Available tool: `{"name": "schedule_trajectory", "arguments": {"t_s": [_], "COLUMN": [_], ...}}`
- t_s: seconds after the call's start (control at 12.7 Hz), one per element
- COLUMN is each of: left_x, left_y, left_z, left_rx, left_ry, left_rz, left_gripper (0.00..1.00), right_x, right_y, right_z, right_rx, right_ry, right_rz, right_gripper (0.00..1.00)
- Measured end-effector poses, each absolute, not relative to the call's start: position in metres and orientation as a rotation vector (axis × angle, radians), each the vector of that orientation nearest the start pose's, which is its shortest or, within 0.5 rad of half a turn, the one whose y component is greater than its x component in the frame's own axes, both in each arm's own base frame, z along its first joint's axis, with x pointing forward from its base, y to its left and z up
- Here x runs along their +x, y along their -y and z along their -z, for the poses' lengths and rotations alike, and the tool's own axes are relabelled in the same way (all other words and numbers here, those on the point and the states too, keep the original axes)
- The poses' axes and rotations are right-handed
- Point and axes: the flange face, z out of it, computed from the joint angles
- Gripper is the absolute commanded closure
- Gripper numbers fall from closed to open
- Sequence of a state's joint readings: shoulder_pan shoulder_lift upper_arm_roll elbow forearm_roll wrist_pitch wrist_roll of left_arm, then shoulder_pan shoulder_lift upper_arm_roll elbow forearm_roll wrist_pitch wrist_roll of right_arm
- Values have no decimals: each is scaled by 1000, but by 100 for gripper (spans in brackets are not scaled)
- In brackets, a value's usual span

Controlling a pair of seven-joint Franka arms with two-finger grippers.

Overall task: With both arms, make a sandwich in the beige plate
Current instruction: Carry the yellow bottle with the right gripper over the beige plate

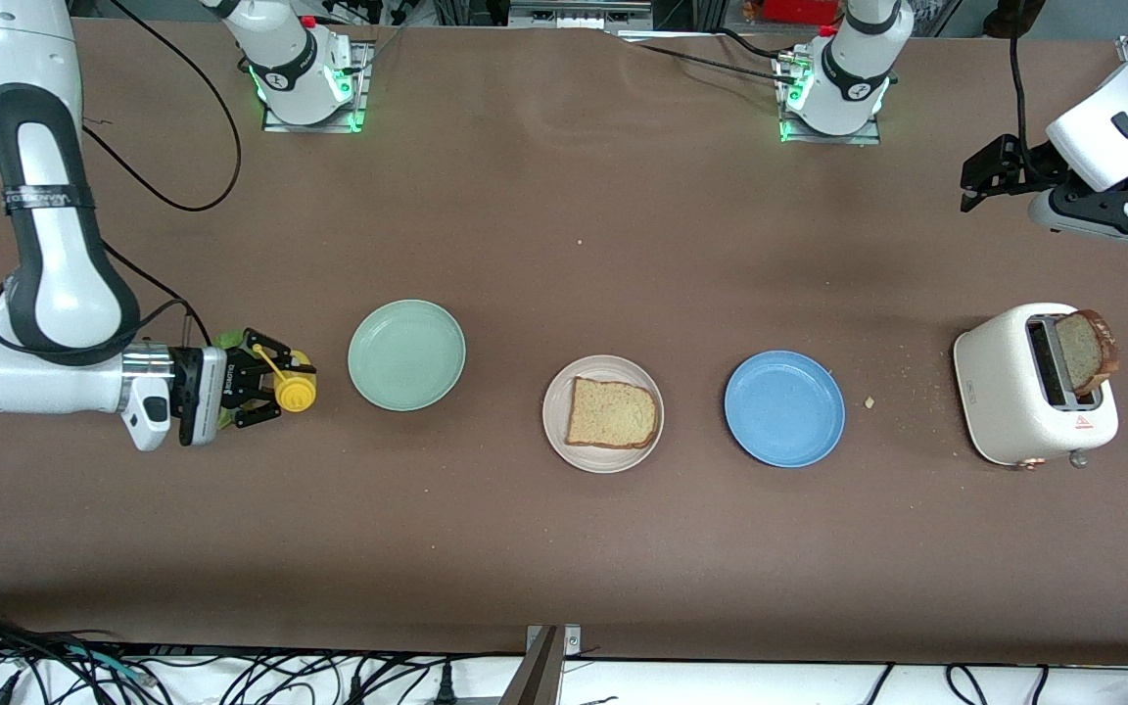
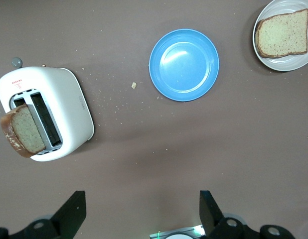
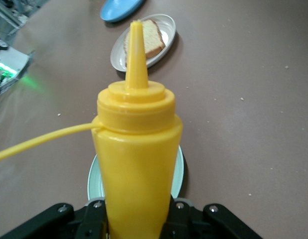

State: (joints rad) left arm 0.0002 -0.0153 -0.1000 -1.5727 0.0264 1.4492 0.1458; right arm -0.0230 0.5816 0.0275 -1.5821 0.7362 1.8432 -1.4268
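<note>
The right claw, clenched on a yellow squeeze bottle beside the mint-green plate, risked spilling sauce short of the bread slice on the beige plate at mid-desk; the left claw hung released near the toaster.

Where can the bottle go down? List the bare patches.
Bare tabletop lies between the green plate and the beige plate, and between the blue plate and the toaster, with crumbs. The row of plates is spaced out; the right hand holds the bottle.
</note>
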Motion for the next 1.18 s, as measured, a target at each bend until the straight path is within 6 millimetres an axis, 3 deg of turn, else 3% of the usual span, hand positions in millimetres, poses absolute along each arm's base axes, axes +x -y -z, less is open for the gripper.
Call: {"name": "schedule_trajectory", "arguments": {"t_s": [0.32,0.63,0.87,1.18], "left_x": [534,534,534,534], "left_y": [51,51,51,51], "left_z": [-622,-622,-622,-622], "left_rx": [-3088,-3088,-3088,-3088], "left_ry": [-379,-379,-379,-379], "left_rz": [-170,-171,-171,-171], "left_gripper": [0,0,0,0], "right_x": [677,675,663,632], "right_y": [-100,-168,-230,-309], "right_z": [-312,-323,-334,-338], "right_rx": [-2218,-2380,-2512,-2691], "right_ry": [1186,1160,1240,1389], "right_rz": [163,80,8,-75], "right_gripper": [68,68,68,68]}}
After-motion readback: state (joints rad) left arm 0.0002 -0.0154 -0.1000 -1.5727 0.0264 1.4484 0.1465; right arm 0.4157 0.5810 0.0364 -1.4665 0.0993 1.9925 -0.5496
